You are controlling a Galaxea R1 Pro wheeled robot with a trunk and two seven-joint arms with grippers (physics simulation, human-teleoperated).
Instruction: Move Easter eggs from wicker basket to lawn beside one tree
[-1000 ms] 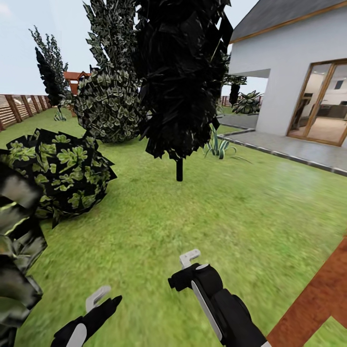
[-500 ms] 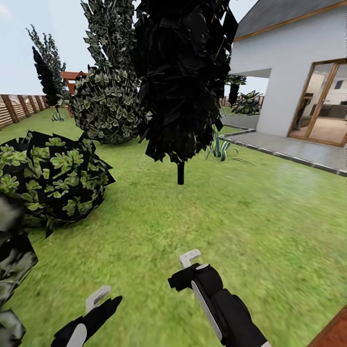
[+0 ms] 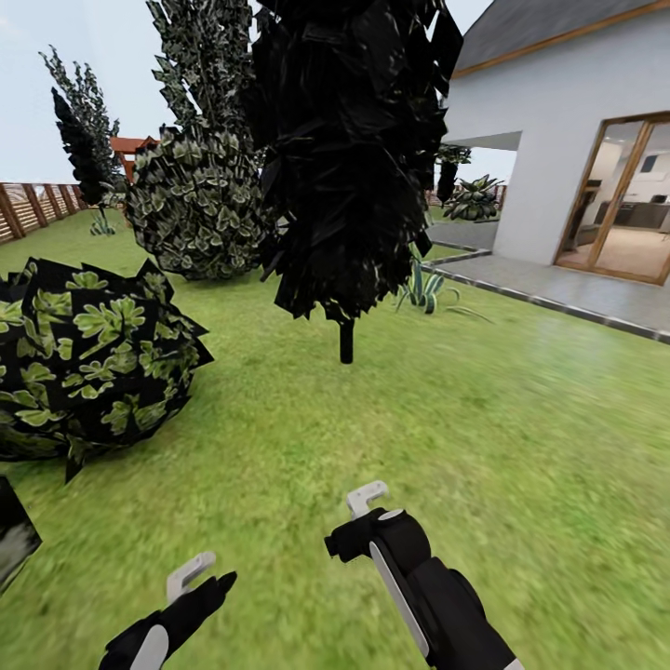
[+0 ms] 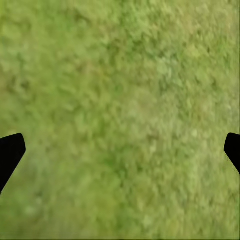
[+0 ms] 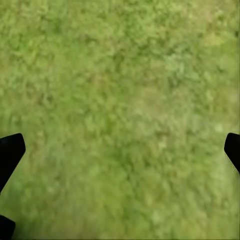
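Both of your claws, the left gripper (image 3: 191, 572) and the right gripper (image 3: 368, 498), are hanging released and empty over the mottled green lawn (image 3: 484, 409), fingertips spread wide at the wrist views' edges. You are facing a slim dark thin-stemmed tree (image 3: 346, 186) and a round dark leafy bush (image 3: 93, 354); the eggs, wicker basket and thick pale trunk are lying somewhere beyond these views. I'd judge you are searching: sweep slowly, holding the arms tucked.
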